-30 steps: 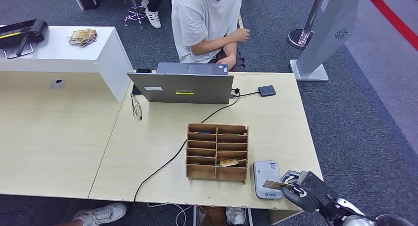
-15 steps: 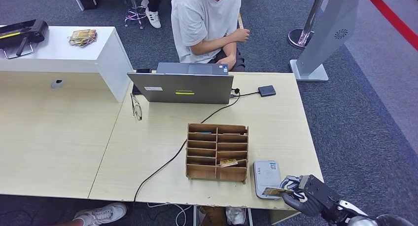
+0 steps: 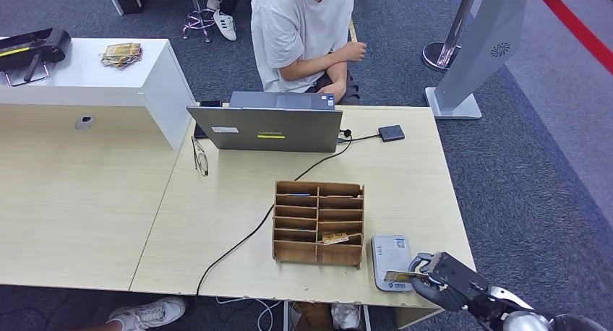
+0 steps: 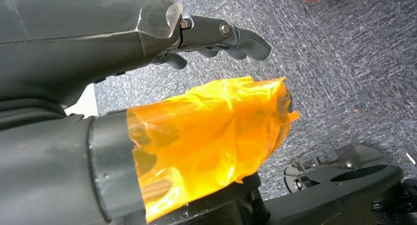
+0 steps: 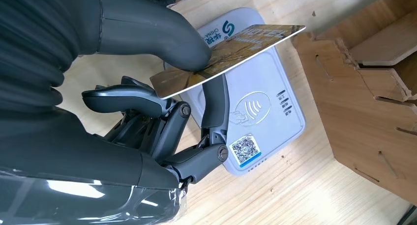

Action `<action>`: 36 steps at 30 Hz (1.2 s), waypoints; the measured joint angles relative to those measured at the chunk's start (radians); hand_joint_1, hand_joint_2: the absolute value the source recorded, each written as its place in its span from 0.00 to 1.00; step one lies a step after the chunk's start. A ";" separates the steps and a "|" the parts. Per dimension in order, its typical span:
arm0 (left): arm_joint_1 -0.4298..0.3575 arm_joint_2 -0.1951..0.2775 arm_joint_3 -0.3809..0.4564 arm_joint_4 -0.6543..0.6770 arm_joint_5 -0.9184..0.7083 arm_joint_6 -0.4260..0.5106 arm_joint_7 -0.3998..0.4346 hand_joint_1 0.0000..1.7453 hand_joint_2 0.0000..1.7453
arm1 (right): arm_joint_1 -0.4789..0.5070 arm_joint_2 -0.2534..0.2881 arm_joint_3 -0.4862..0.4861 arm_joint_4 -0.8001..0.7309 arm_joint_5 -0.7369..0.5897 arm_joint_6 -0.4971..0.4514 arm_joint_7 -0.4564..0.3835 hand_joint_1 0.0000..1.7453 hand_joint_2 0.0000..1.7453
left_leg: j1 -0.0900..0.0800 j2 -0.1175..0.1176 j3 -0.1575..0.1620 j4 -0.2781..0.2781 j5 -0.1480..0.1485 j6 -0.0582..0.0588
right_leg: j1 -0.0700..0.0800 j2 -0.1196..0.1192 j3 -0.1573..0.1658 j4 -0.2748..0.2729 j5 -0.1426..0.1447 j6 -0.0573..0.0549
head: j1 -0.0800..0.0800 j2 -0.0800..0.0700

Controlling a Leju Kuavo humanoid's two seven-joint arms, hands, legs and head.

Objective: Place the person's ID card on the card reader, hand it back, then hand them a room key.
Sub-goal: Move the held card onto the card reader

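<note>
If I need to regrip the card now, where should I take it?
Probably by its free long edge, from the wooden organizer side. The right hand already pinches the card at one end, tilted above the card reader, so the far end juts out clear.

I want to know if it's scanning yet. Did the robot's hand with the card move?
No. The right hand holding the gold-printed ID card has stayed about in place over the near end of the white card reader, nearer the table's front edge.

A reception desk: laptop (image 3: 271, 121), wooden key-card rack (image 3: 318, 222), card reader (image 3: 391, 262), queue-barrier post (image 3: 449, 38), carpet floor (image 3: 535, 194)
</note>
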 joint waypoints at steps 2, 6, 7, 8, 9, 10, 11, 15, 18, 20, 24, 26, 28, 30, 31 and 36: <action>0.000 0.000 0.000 0.000 0.000 0.000 0.001 0.00 0.00 | -0.005 0.000 0.005 0.000 0.003 -0.004 0.003 1.00 1.00 | 0.000 0.000 0.000 0.000 0.000 0.000 | 0.000 0.000 0.000 0.000 0.000 0.000 | 0.000 0.000; 0.000 0.000 0.000 0.000 0.000 0.000 0.002 0.00 0.00 | -0.013 0.000 0.013 -0.001 0.010 -0.008 0.010 1.00 1.00 | 0.000 0.000 0.000 0.000 0.000 0.000 | 0.000 0.000 0.000 0.000 0.000 0.000 | 0.000 0.000; 0.000 0.000 0.000 0.000 -0.001 0.000 0.002 0.00 0.00 | -0.015 0.000 0.015 -0.001 0.011 -0.008 0.012 1.00 1.00 | 0.000 0.000 0.000 0.000 0.000 0.000 | 0.000 0.000 0.000 0.000 0.000 0.000 | 0.000 0.000; 0.000 0.000 0.000 0.000 -0.002 0.000 0.002 0.00 0.00 | -0.016 0.000 0.017 -0.001 0.013 -0.008 0.014 1.00 1.00 | 0.000 0.000 0.000 0.000 0.000 0.000 | 0.000 0.000 0.000 0.000 0.000 0.000 | 0.000 0.000; 0.000 0.000 0.000 0.000 -0.002 0.000 0.002 0.00 0.00 | -0.018 0.000 0.020 -0.001 0.015 -0.008 0.016 1.00 1.00 | 0.000 0.000 0.000 0.000 0.000 0.000 | 0.000 0.000 0.000 0.000 0.000 0.000 | 0.000 0.000; 0.000 0.000 0.000 0.000 -0.003 0.000 0.002 0.00 0.00 | -0.021 0.000 0.022 -0.001 0.017 -0.008 0.018 1.00 1.00 | 0.000 0.000 0.000 0.000 0.000 0.000 | 0.000 0.000 0.000 0.000 0.000 0.000 | 0.000 0.000; 0.000 0.000 0.000 0.000 -0.004 0.000 0.002 0.00 0.00 | -0.024 0.000 0.024 -0.001 0.020 -0.008 0.022 1.00 1.00 | 0.000 0.000 0.000 0.000 0.000 0.000 | 0.000 0.000 0.000 0.000 0.000 0.000 | 0.000 0.000; 0.000 0.000 -0.001 0.000 -0.008 0.000 0.003 0.00 0.00 | -0.041 0.000 0.034 0.001 0.033 -0.012 0.041 1.00 1.00 | 0.000 0.000 0.000 0.000 0.000 0.000 | 0.000 0.000 0.000 0.000 0.000 0.000 | 0.000 0.000; 0.000 0.000 -0.002 0.000 -0.009 0.000 0.004 0.00 0.00 | -0.053 0.000 0.043 0.005 0.047 -0.024 0.057 1.00 1.00 | 0.000 0.000 0.000 0.000 0.000 0.000 | 0.000 0.000 0.000 0.000 0.000 0.000 | 0.000 0.000; 0.000 0.000 -0.003 0.000 -0.010 -0.001 0.005 0.00 0.00 | -0.059 0.000 0.049 0.008 0.053 -0.029 0.062 1.00 1.00 | 0.000 0.000 0.000 0.000 0.000 0.000 | 0.000 0.000 0.000 0.000 0.000 0.000 | 0.000 0.000; 0.000 0.000 -0.006 0.000 -0.011 -0.001 0.005 0.00 0.00 | -0.068 0.000 0.059 0.014 0.058 -0.034 0.068 1.00 1.00 | 0.000 0.000 0.000 0.000 0.000 0.000 | 0.000 0.000 0.000 0.000 0.000 0.000 | 0.000 0.000; 0.000 0.000 -0.006 0.000 -0.011 -0.002 0.006 0.00 0.00 | -0.072 0.000 0.064 0.016 0.059 -0.036 0.068 1.00 1.00 | 0.000 0.000 0.000 0.000 0.000 0.000 | 0.000 0.000 0.000 0.000 0.000 0.000 | 0.000 0.000; 0.000 0.000 -0.006 0.000 -0.011 -0.003 0.006 0.00 0.00 | -0.076 -0.001 0.069 0.018 0.060 -0.037 0.067 1.00 1.00 | 0.000 0.000 0.000 0.000 0.000 0.000 | 0.000 0.000 0.000 0.000 0.000 0.000 | 0.000 0.000; 0.000 0.000 -0.007 0.000 -0.013 -0.003 0.006 0.00 0.00 | -0.079 -0.002 0.073 0.019 0.063 -0.038 0.070 1.00 1.00 | 0.000 0.000 0.000 0.000 0.000 0.000 | 0.000 0.000 0.000 0.000 0.000 0.000 | 0.000 0.000; 0.000 0.000 -0.007 0.000 -0.013 -0.003 0.006 0.00 0.00 | -0.081 -0.002 0.075 0.020 0.065 -0.039 0.072 1.00 1.00 | 0.000 0.000 0.000 0.000 0.000 0.000 | 0.000 0.000 0.000 0.000 0.000 0.000 | 0.000 0.000; 0.000 0.000 -0.007 0.000 -0.014 -0.003 0.009 0.00 0.00 | -0.091 -0.003 0.088 0.022 0.095 -0.061 0.092 1.00 1.00 | 0.000 0.000 0.000 0.000 0.000 0.000 | 0.000 0.000 0.000 0.000 0.000 0.000 | 0.000 0.000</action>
